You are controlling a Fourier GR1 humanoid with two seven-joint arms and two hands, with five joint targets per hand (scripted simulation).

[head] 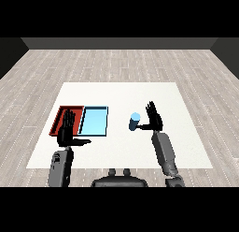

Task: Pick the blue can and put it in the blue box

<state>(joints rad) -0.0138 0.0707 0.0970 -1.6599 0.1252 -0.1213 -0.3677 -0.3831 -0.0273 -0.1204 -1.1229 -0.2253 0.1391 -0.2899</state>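
**Right hand beside the blue can, not yet closed on it**

Now, operator, you can see the blue can (pixel 135 121) standing upright on the white counter (pixel 186 151), right of the two trays and apart from them. It stands there free, so the right hand (pixel 153 117) can come at it from the side. That hand is placed just beside the can on its right, palm turned to it, the fingers (pixel 150 109) straight and pointing up, and the thumb reaching low toward the can's foot. The fingers are released; nothing is curled round the can (whether the thumb touches it already, I cannot tell).

The light blue tray (pixel 94 121) lies to the left of the can, with the red tray (pixel 61 117) at its far side. Your left hand (pixel 66 131) is held over the red tray's near part, the fingers also straight and released, the thumb pointing to the right. I judge it only waits, out of the way.

The grasp is the step in hand, I think; the carry leftward to the light blue tray remains.
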